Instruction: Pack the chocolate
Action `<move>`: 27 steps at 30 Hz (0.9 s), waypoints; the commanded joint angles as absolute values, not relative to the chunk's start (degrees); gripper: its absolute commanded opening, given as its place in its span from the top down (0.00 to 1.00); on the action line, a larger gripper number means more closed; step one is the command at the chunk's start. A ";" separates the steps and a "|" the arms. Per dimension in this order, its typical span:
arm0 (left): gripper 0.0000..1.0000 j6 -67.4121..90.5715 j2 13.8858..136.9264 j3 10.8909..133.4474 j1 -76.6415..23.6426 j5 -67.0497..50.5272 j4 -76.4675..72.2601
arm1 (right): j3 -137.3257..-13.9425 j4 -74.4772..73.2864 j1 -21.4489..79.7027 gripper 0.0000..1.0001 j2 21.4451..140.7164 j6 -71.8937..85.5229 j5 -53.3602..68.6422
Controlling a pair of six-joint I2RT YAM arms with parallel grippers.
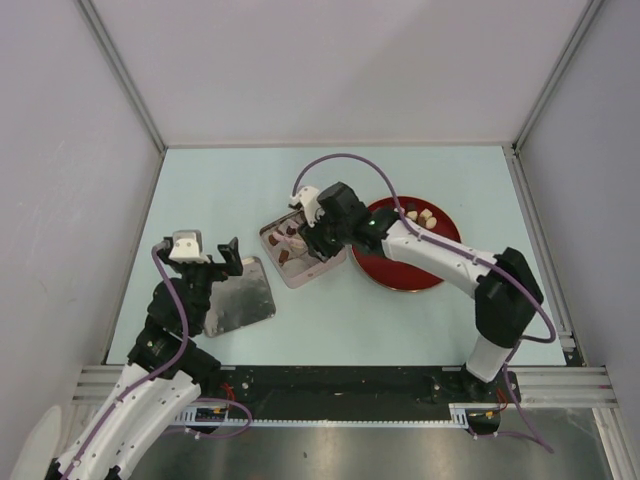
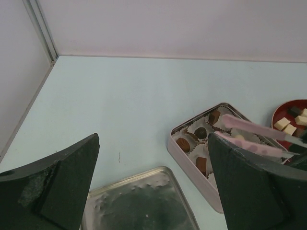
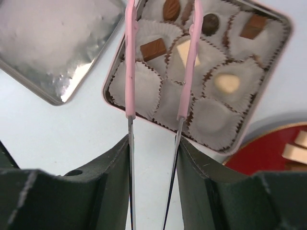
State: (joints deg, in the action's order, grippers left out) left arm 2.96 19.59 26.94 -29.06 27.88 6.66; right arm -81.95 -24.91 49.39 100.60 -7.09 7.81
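The chocolate lies in two places. Several cream and brown chunks [image 1: 420,213] sit on the red plate [image 1: 405,275]. Several pieces [image 3: 153,49] sit in white paper cups of the square pink tin [image 3: 259,96], also in the left wrist view [image 2: 200,132]. My right gripper [image 3: 153,143] is shut on pink tongs [image 3: 129,72], whose spread arms reach over the tin; their tips are in view. In the top view it [image 1: 310,235] hovers over the tin [image 1: 268,238]. My left gripper [image 2: 153,143] is open and empty above the tin's lid [image 2: 139,201].
The silver lid [image 1: 238,297] lies flat left of the tin, under my left gripper [image 1: 215,255]. The red plate touches the tin's right side. Grey walls with metal rails close the table on the left, back and right.
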 commanded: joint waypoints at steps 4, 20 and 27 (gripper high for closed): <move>0.00 2.11 18.37 27.07 -28.65 28.48 5.54 | -77.88 -26.71 44.74 0.57 90.01 -0.26 1.50; 0.00 2.37 17.49 26.81 -28.65 28.13 5.01 | -65.66 -36.30 31.82 0.58 79.90 16.78 -10.02; 0.00 2.29 17.14 26.72 -28.65 28.04 4.92 | -62.23 -35.86 26.55 0.58 80.94 19.25 -8.79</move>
